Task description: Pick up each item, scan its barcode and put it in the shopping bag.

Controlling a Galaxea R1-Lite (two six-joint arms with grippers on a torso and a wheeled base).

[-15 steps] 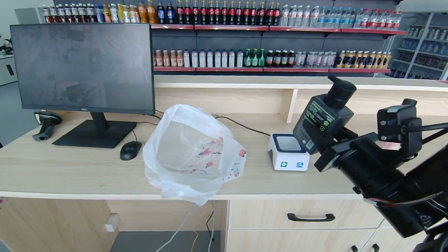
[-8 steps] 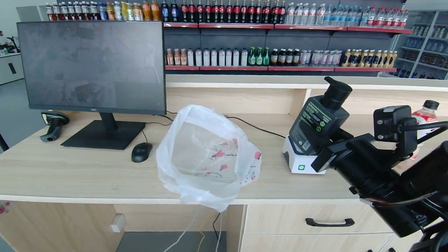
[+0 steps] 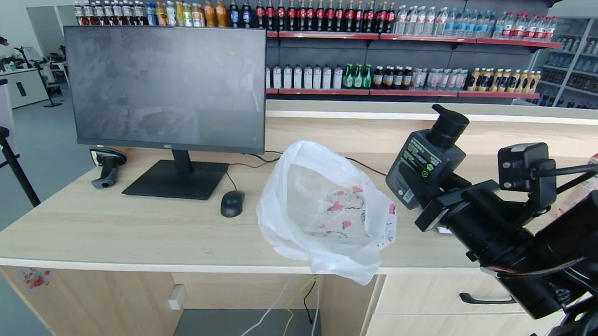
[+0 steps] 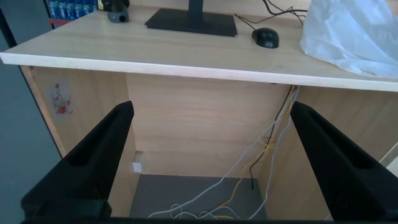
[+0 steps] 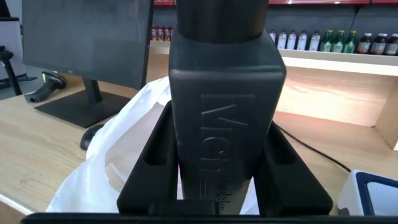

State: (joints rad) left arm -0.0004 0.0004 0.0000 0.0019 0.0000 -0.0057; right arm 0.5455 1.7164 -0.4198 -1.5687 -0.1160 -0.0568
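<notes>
Panning of the head camera has slid the whole scene rightward. Beyond that, the right gripper (image 3: 444,200) has carried the dark grey square pump bottle (image 3: 421,165) closer to the translucent white plastic shopping bag (image 3: 322,203), just beside its rim. That arm reaches in low from the right, fingers clamped on the bottle's lower half, bottle tilted (pump uppermost). The left gripper (image 4: 211,162) hangs in front of the pale wooden counter (image 4: 155,59), fingers spread wide. The white box scanner (image 5: 373,196) sits mostly hidden behind the right gripper in the head view.

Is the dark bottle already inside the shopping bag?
No, the right claw holds the bottle in the air beside the bag, above the counter.
</notes>
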